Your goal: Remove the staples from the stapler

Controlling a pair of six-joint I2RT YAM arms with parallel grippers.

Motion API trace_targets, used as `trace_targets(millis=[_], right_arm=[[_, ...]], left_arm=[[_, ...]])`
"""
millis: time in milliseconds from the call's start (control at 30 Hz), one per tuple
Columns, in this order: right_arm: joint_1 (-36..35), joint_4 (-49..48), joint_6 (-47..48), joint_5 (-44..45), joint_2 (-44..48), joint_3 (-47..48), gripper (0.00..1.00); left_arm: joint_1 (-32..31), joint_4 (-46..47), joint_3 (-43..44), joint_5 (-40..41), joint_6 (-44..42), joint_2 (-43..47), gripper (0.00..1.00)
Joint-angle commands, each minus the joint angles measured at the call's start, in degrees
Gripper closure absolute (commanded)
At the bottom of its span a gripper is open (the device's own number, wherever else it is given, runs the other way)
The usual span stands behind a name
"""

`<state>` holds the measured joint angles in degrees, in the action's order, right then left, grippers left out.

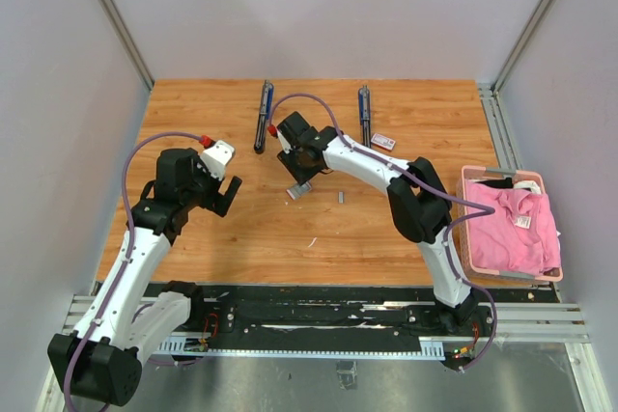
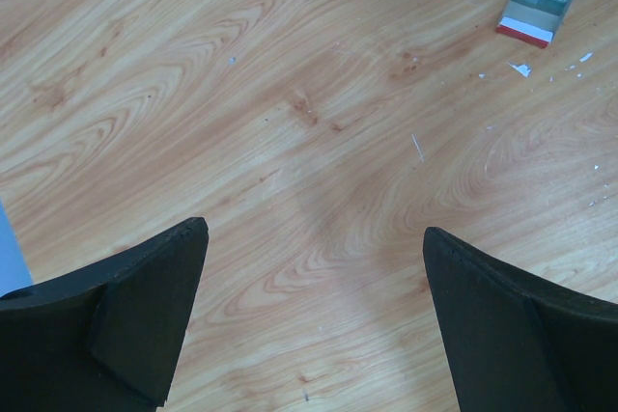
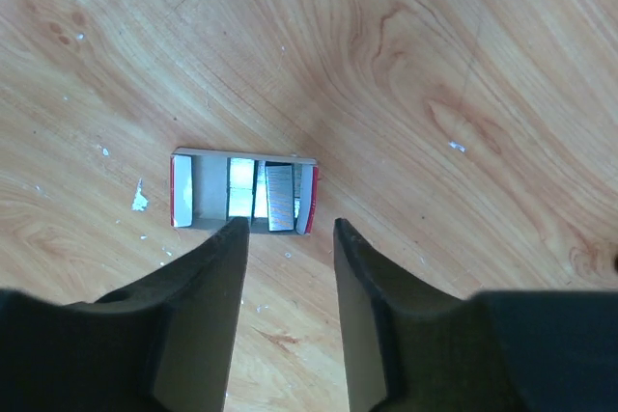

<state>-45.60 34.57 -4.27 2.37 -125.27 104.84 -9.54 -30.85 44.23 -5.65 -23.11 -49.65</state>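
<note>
Leaning over the wooden table [image 1: 386,238], we are holding both arms low above the boards. At the right edge a pink basket [image 1: 467,219] is carrying a crumpled pink cloth [image 1: 512,224]. Two long dark tools are lying lengthwise at the far side, the left stapler [image 1: 263,116] and the right stapler [image 1: 365,115] well apart, with a small white box [image 1: 383,142] just beside the right one. Our left pincer [image 2: 316,233] is hanging fully released over bare wood, gripping nothing. Our right pincer [image 3: 290,224] is hovering at the far edge of a little open tray [image 3: 205,190] around the middle of the table, its fingers parted with nothing between them. The staples [image 3: 278,198] are sitting inside that tray as short silvery strips. A tiny grey piece [image 1: 341,197] is lying to the tray's right, too small for us to identify.
</note>
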Motion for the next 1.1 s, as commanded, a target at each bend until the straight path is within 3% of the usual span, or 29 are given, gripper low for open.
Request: trace_targets(millis=[0,67,200,1067], right_arm=[[-1.41,0.17,1.41,2.47,2.15,0.67,0.52],[-1.38,-0.07,1.51,2.72,2.04,0.26,0.43],[-1.07,-0.25,1.63,2.68,1.13,-0.08,0.39],[2.30,-0.33,1.01,-2.23,-3.00,-0.43,0.49]], left_arm=[[0.22,1.32,-0.20,-0.24,-0.44,0.95,0.02],[0.22,1.32,-0.19,-0.22,-0.44,0.93,0.02],[0.22,1.32,-0.19,-0.24,-0.44,0.96,0.02],[0.22,1.39,-0.26,-0.25,-0.53,0.69,0.02]])
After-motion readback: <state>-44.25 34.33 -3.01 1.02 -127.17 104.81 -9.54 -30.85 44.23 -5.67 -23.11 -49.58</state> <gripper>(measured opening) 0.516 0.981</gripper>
